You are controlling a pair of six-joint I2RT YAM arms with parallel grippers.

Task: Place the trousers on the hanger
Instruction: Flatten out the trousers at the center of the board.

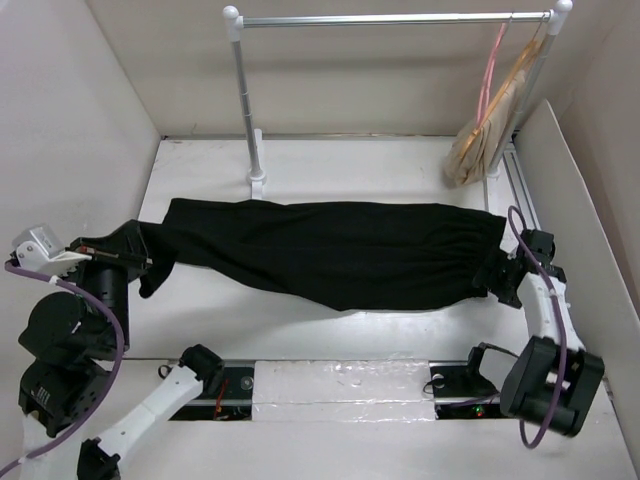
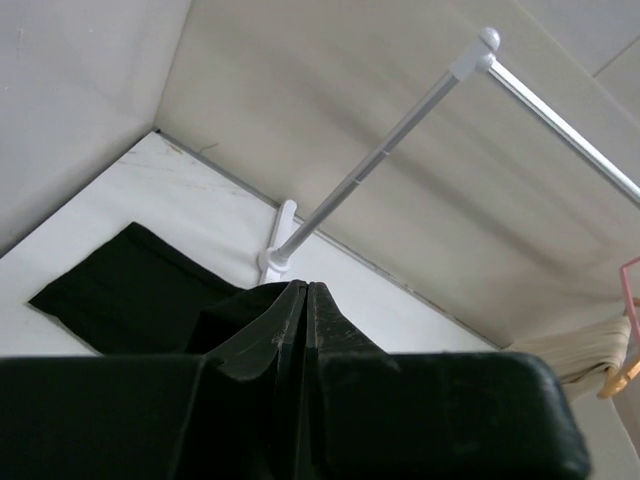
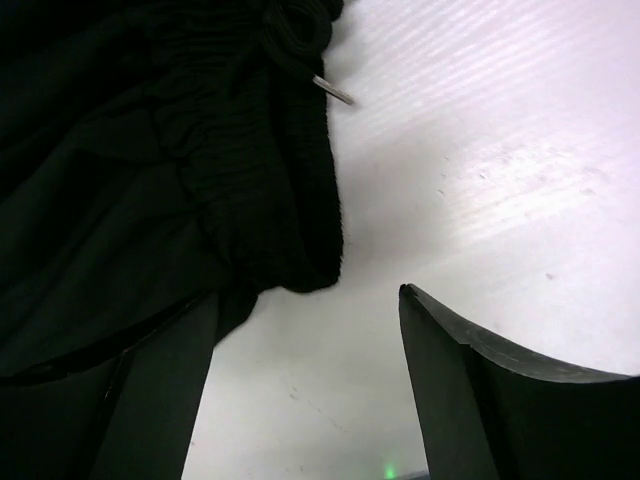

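Two arm bases sit at the bottom of the top view, one gripper at each end of the single trousers (image 1: 330,250), which lie stretched across the middle of the table (image 1: 330,340). The left gripper (image 2: 303,292) has its jaws together, pinching a raised fold of leg cloth. The right gripper (image 3: 310,292) has its jaws apart, the waistband against one finger (only this wrist view shows the drawstring (image 3: 300,40)). One pink hanger (image 1: 489,65) hangs at upper right on the rack rail (image 1: 390,19), beside a beige garment on a wooden hanger. White tabletop shows between the cloth and the bases.

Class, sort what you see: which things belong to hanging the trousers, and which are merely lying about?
Belong to the job: trousers; pink hanger; clothes rail; left claw, pinching a leg end; right claw, open at the waistband.
Lying about: beige garment on a wooden hanger.
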